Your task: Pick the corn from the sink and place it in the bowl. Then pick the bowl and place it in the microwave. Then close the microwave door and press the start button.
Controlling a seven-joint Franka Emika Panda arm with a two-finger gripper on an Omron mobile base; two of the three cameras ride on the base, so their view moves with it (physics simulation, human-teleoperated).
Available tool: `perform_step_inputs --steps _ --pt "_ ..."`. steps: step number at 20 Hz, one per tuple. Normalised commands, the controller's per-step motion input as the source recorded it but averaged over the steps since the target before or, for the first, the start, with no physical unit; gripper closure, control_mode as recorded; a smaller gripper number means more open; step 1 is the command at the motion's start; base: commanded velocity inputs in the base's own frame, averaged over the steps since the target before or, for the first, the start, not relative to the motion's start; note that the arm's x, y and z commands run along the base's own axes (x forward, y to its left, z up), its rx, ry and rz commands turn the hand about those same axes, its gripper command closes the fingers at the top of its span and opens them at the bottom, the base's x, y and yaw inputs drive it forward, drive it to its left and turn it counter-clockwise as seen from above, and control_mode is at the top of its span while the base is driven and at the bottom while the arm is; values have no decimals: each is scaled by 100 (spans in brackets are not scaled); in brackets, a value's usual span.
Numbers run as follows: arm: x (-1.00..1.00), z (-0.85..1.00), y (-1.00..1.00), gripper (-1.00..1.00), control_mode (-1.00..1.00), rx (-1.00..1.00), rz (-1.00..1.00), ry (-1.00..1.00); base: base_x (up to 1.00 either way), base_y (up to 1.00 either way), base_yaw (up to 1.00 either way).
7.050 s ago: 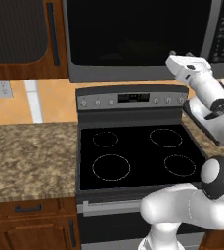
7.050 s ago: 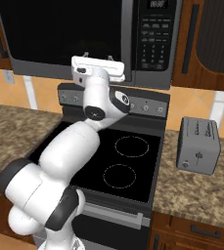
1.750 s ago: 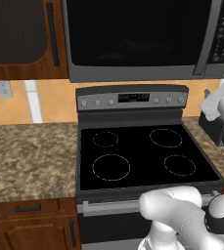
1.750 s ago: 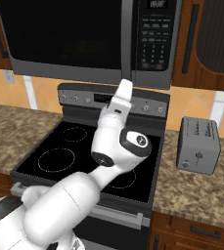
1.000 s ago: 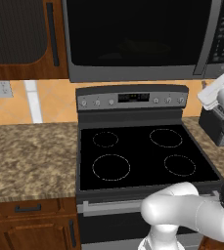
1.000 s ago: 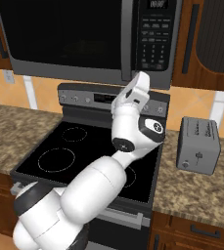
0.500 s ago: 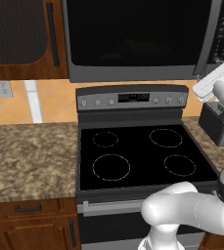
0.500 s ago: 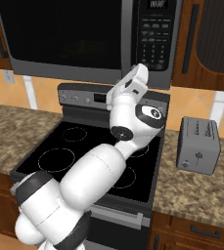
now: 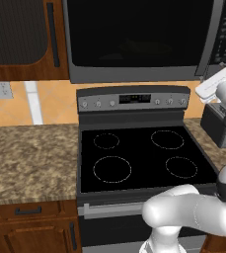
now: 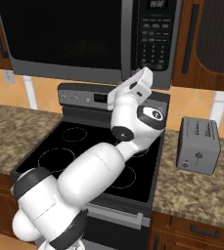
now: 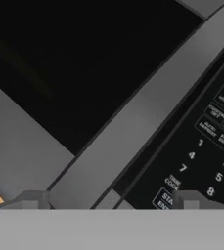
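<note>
From the left base view, a closed microwave (image 9: pixel 139 39) with a dark glass door (image 9: pixel 134 34) hangs above a black glass-top stove (image 9: pixel 141 158). A speckled stone counter (image 9: pixel 30 158) runs to the stove's left, with wooden cabinets (image 9: pixel 20 39) above. The white arm (image 9: pixel 193 217) rises at lower right, its hand near the microwave's right edge.

From the right base view, the arm (image 10: pixel 84 180) curves up over the stove (image 10: pixel 84 156), its hand lifted close to the lower part of the microwave's button panel (image 10: pixel 155 34). A grey toaster (image 10: pixel 199 145) stands on the counter to the right.

In the hand view, the gripper (image 11: pixel 111 201) sits close to the microwave's front, its fingertips (image 11: pixel 33 199) spread wide and holding nothing. The door's grey frame edge runs diagonally between them, with dark glass to the left and numbered buttons to the right.
</note>
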Motion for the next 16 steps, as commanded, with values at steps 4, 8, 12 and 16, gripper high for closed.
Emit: perform_step_inputs --steps 4,8,12,16 --pt "0 0 -65 -100 -100 0 24 0 0 0 0" --pt "0 2 -65 -100 -100 0 23 0 0 0 0" --pt "0 39 -50 -100 -100 0 22 0 0 0 0" --pt "0 34 -39 -100 -100 0 21 0 0 0 0"
